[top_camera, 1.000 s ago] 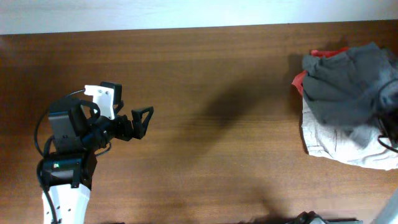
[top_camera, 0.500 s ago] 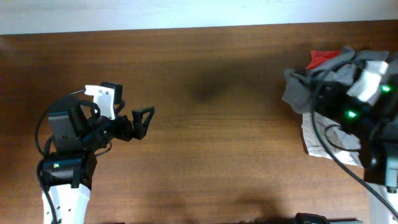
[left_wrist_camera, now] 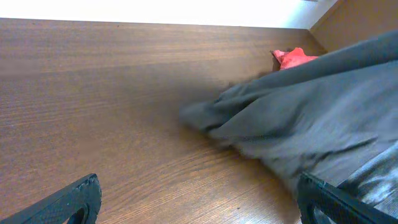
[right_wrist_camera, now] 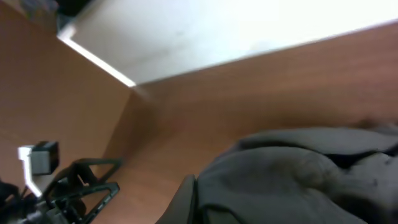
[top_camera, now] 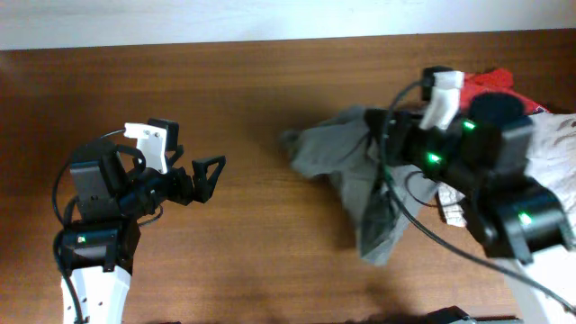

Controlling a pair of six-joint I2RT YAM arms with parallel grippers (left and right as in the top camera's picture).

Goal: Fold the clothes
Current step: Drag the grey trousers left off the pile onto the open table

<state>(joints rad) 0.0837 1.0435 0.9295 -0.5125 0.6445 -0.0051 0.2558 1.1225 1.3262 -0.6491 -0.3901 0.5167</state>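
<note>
The olive-grey shorts (top_camera: 360, 171) hang crumpled from my right gripper (top_camera: 385, 135), with one end swinging in the air toward the middle. In the right wrist view the cloth (right_wrist_camera: 298, 180) is pressed against one dark finger of the right gripper (right_wrist_camera: 198, 200), which is shut on it. My left gripper (top_camera: 209, 175) is open and empty at the left, well apart from the shorts. In the left wrist view the shorts (left_wrist_camera: 311, 118) lie ahead and to the right of the open left gripper (left_wrist_camera: 199, 211).
A red T-shirt (top_camera: 493, 81) and paler beige shorts (top_camera: 560, 135) lie at the right edge behind my right arm. The red cloth also shows in the left wrist view (left_wrist_camera: 292, 58). Bare wooden table (top_camera: 270, 252) lies between the arms.
My right arm has come in over the pile, taken hold of the olive-grey shorts and pulled them left toward the table's middle. The left arm has not moved.
</note>
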